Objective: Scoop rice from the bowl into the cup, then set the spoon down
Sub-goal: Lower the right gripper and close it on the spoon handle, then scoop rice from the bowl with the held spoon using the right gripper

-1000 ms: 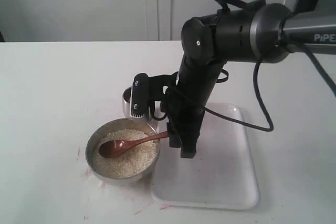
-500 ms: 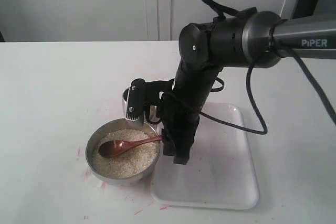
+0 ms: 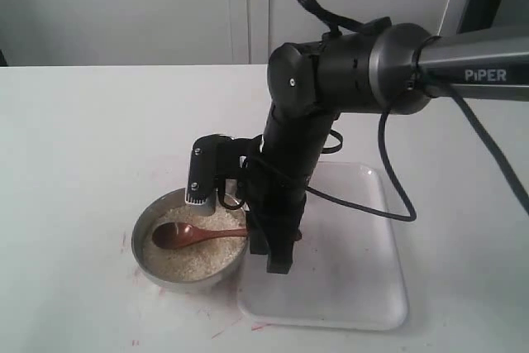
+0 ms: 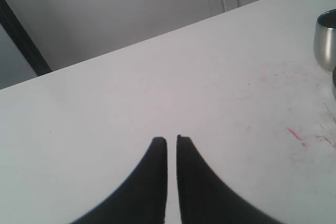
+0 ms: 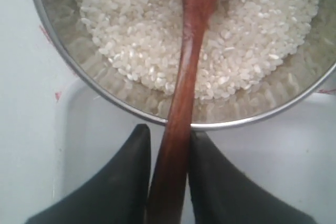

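The brushed-steel bowl [image 3: 153,274] stands left of the tray and holds white rice [image 3: 198,258]. On the rice lies the oval end of the reddish-brown wooden spoon [image 3: 178,236], its handle running right over the rim. My right gripper [image 3: 273,241] is closing on that handle just outside the bowl. The right wrist view shows the spoon [image 5: 186,72] between the gripper [image 5: 169,132] fingers, above rice [image 5: 136,40] and the bowl rim [image 5: 79,72]. The steel cup [image 4: 326,45] shows only in the left wrist view; in the exterior view the arm hides it. My left gripper [image 4: 171,140] is slightly open and empty over bare table.
A white tray [image 3: 347,287] lies right of the bowl, under the right arm. The arm's wrist camera mount [image 3: 207,173] hangs over the bowl's far rim. Red marks [image 4: 296,134] stain the white table near the bowl. A white wall stands behind the table.
The right arm has shifted left and lower, closing on the spoon's handle. The spoon's oval end has slid left across the rice and its handle now lies flatter.
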Available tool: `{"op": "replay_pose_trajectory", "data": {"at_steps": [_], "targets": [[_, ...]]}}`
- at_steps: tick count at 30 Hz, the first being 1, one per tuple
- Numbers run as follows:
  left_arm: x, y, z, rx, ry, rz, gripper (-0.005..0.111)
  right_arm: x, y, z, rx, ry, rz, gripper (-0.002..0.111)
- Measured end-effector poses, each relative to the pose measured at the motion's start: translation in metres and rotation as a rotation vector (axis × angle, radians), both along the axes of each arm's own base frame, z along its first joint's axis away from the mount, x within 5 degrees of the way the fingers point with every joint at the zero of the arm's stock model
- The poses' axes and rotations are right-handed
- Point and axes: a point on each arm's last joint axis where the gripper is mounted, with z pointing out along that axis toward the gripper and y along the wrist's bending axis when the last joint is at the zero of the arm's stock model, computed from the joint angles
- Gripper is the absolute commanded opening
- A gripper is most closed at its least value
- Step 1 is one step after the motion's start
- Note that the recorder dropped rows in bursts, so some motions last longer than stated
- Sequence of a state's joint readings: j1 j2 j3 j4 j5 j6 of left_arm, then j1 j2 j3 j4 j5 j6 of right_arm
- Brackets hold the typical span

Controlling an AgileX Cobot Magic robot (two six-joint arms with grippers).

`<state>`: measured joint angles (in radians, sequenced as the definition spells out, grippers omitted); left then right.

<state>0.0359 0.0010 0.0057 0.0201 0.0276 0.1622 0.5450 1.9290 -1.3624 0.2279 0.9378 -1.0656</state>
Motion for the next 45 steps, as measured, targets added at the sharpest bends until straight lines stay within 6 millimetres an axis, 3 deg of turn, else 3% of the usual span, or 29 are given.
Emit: {"op": "replay_pose_trajectory", "data": {"at_steps": [8,11,14,17,22,27,30,34,38,45], "targets": [[0.0,0.0,0.0,0.0,0.0,0.0,0.014,-0.001,0.0,0.0,-0.001,0.002,0.002,0.0],[0.0,0.0,0.0,0.0,0.0,0.0,0.014,-0.001,0.0,0.001,0.001,0.002,-0.012,0.0],[0.0,0.0,0.0,0.0,0.0,0.0,0.014,-0.003,-0.001,0.013,0.021,-0.014,-0.057,0.0],[0.0,0.0,0.0,0.0,0.0,0.0,0.014,-0.011,-0.001,0.042,0.068,-0.057,-0.139,0.0],[0.0,0.0,0.0,0.0,0.0,0.0,0.014,-0.033,0.003,0.079,0.047,-0.154,-0.26,0.0],[0.0,0.0,0.0,0.0,0.0,0.0,0.014,-0.078,0.018,0.104,-0.339,-0.468,-0.232,0.0],[0.0,0.0,0.0,0.0,0.0,0.0,0.014,-0.092,0.035,0.112,-0.346,-0.627,-0.258,0.0],[0.0,0.0,0.0,0.0,0.0,0.0,0.014,-0.099,0.031,0.094,-0.378,-0.669,-0.342,0.0],[0.0,0.0,0.0,0.0,0.0,0.0,0.014,-0.101,0.022,0.06,-0.489,-0.675,-0.285,0.0],[0.0,0.0,0.0,0.0,0.0,0.0,0.014,-0.091,0.035,0.036,-0.472,-0.733,-0.222,0.0]]}}
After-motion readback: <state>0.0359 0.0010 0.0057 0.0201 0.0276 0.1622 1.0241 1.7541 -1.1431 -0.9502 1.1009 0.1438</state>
